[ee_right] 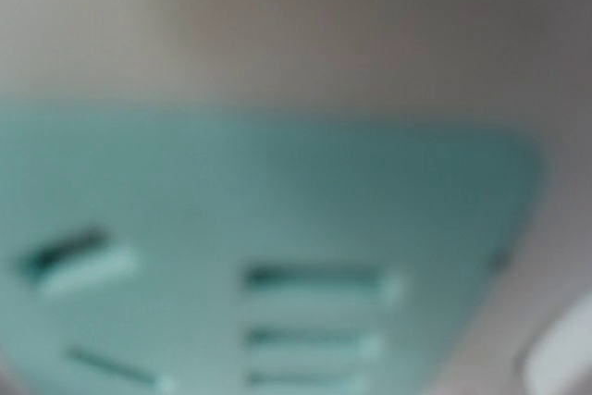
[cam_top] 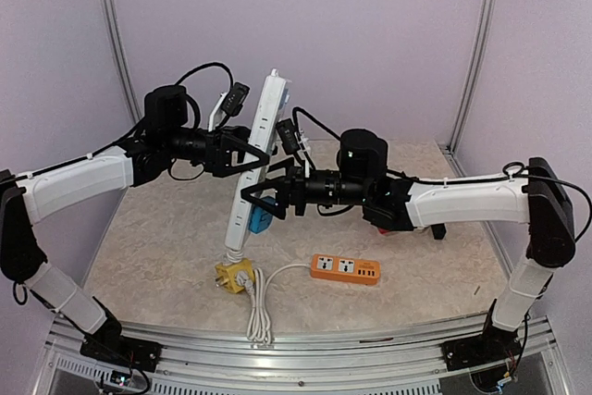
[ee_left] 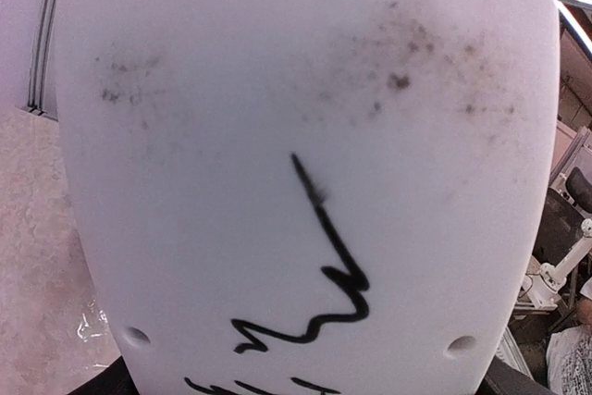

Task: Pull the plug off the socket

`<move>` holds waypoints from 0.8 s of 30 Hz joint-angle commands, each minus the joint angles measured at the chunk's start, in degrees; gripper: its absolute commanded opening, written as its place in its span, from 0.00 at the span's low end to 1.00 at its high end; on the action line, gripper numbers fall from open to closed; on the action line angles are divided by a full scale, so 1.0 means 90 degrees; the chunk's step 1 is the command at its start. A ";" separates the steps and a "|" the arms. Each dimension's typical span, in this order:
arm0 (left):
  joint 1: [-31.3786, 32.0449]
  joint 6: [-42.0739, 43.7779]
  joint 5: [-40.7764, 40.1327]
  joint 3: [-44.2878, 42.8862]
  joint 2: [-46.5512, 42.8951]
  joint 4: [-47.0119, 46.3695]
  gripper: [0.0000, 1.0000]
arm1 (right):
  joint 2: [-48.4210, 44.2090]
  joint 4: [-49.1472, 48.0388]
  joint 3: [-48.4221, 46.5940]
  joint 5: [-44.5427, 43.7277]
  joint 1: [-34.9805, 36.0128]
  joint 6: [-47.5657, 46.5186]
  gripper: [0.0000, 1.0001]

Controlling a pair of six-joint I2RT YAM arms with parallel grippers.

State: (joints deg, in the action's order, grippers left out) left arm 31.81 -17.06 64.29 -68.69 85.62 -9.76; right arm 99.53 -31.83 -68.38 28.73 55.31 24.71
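Note:
A long white socket strip (cam_top: 262, 127) is held tilted with its lower end above the table. My left gripper (cam_top: 248, 155) is shut on its middle from the left. In the left wrist view the strip's white back (ee_left: 305, 136), marked with a black scribble, hides the fingers. A blue plug (cam_top: 260, 220) sits on the strip's right face. My right gripper (cam_top: 262, 195) reaches it from the right, jaws standing wide around the plug and the strip's edge. The plug's blurred teal face (ee_right: 277, 228) fills the right wrist view. Whether those fingers press on it does not show.
A yellow plug (cam_top: 233, 275) lies at the strip's lower end beside a bundled white cable (cam_top: 260, 307). An orange socket strip (cam_top: 345, 268) lies on the table to the right. Purple walls with metal posts enclose the back and sides.

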 commanded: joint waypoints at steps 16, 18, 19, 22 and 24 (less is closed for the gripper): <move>0.0078 0.0450 -0.1904 -0.0181 -0.0319 0.0917 0.99 | -0.0473 0.1514 -0.0209 -0.2486 -0.0003 -0.0676 0.00; 0.0154 0.0606 -0.2245 -0.0263 -0.0317 0.1256 0.99 | -0.0454 0.1787 -0.0299 -0.2853 -0.0002 -0.0654 0.00; 0.0186 0.0636 -0.2426 -0.0289 -0.0306 0.1367 0.99 | -0.0430 0.1878 -0.0345 -0.2980 -0.0002 -0.0650 0.00; 0.0251 0.0546 -0.2763 -0.0367 -0.0212 0.1514 0.98 | -0.0409 0.2084 -0.0462 -0.3319 -0.0003 -0.0609 0.00; 0.0280 0.0447 -0.2882 -0.0452 -0.0123 0.1598 0.95 | -0.0376 0.2159 -0.0516 -0.3476 -0.0003 -0.0583 0.00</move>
State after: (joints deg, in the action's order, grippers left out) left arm 33.54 -13.19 43.81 -70.17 84.27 0.58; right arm 96.53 -12.12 -69.19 3.64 55.70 19.25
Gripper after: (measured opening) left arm 0.971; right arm 0.840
